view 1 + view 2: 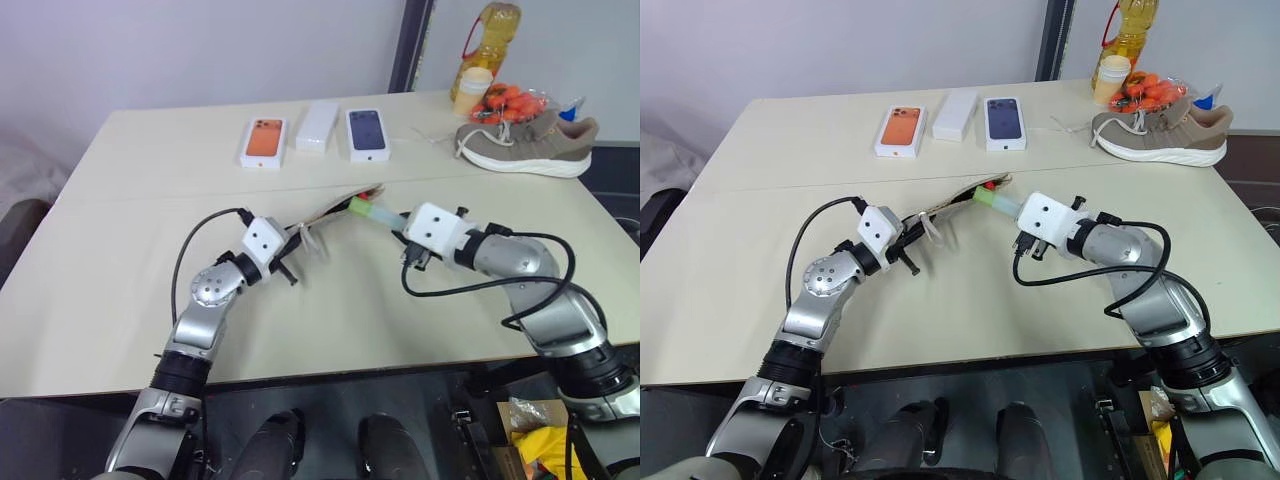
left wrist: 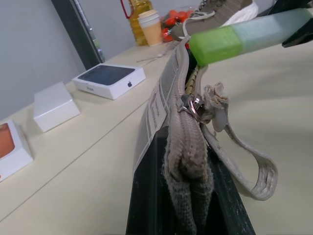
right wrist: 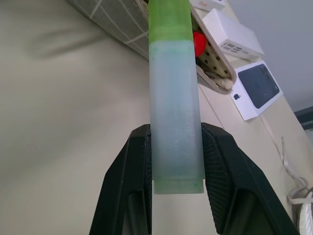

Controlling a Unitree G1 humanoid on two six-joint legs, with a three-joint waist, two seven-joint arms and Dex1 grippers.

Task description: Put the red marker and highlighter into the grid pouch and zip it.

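My left gripper (image 1: 291, 238) is shut on one end of the grid pouch (image 1: 330, 208), holding it on edge above the table with its mouth open. The pouch's zipper pull and strap (image 2: 211, 105) hang beside the fabric edge (image 2: 188, 161). My right gripper (image 3: 175, 137) is shut on the highlighter (image 3: 173, 112), gripping its pale bluish body. The green cap (image 2: 215, 45) points at the pouch's open mouth and sits right at its rim. A bit of the red marker (image 3: 199, 43) peeks out inside the pouch.
Three phone boxes lie at the back: orange (image 1: 264, 142), white (image 1: 317, 126), dark blue (image 1: 367, 133). A beige shoe (image 1: 527, 143), an oil bottle (image 1: 487, 45), a cup (image 1: 473, 90) and a bag of orange items (image 1: 515, 100) crowd the back right corner.
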